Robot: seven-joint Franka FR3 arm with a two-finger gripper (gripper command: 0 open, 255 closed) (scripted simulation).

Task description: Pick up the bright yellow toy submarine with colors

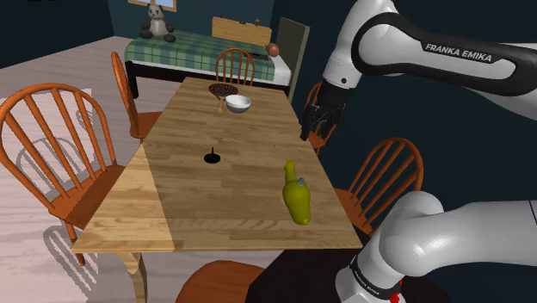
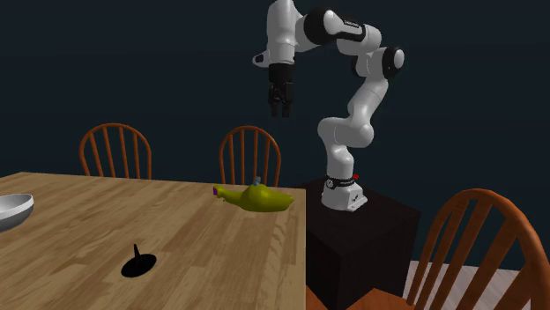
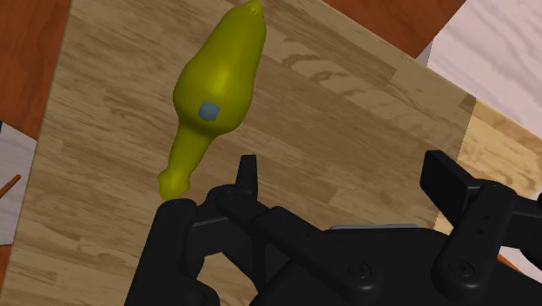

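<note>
Shoulder view: yellow sub (image 1: 297,200) lies on table (image 1: 198,198), about 6 o'clock from raised gripper (image 1: 313,131). Second exterior view: sub (image 2: 256,199) near table edge, again 6 o'clock below gripper (image 2: 282,110). Wrist view: fingers (image 3: 249,178) spread, empty; sub (image 3: 217,96) beyond them, untouched.

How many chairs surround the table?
6 chairs: two at the shoulder view's left, one at the table's far end, two at its right, one nearest. Others may be hidden.
</note>
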